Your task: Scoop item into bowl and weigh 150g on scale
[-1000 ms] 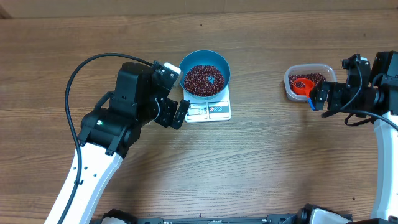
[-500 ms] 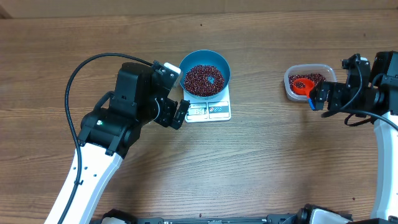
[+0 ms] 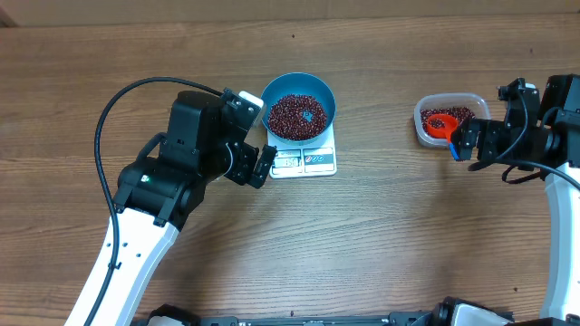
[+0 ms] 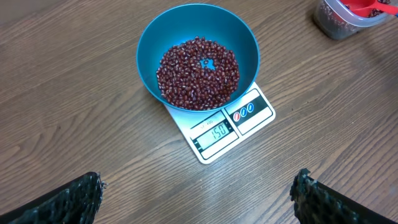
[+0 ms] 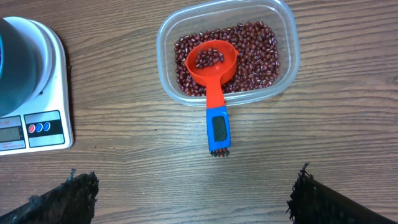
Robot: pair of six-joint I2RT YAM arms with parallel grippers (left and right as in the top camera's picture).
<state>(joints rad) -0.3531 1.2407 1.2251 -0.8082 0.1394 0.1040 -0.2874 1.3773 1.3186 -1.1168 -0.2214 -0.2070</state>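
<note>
**Ana:** Where is the bowl?

**Ben:** The blue bowl (image 4: pixel 147 46) sits on top of the white scale (image 4: pixel 256 118), near the middle of the brown desk (image 3: pixel 381 235). It covers the far part of the scale. Only the near edge with the display (image 4: pixel 213 132) peeks out.

**Ana:** What is in the bowl?

**Ben:** Lots of tiny dark red beans (image 4: pixel 186 74). They fill the bottom, and one little blue spot of the bowl shows through in the middle. The display reads 150.

**Ana:** What does the left tool do?

**Ben:** The left tool (image 3: pixel 264 167) hangs just beside the scale, on its left side. Its two fingers stand wide apart. In the left wrist view they show only in the bottom corners. It holds nothing and touches nothing.

**Ana:** And the right tool?

**Ben:** The right tool (image 3: pixel 461 141) is far off to the right, near a clear tub (image 5: pixel 287 59). Its fingers are spread wide too, and there is nothing between them.

**Ana:** What is in the tub?

**Ben:** More red beans and an orange-red scoop (image 5: pixel 211 62). The cup of the scoop lies on the beans with a few beans inside it. Its handle sticks out over the tub's edge, and the blue tip points at the right tool but stays apart from it.
</note>
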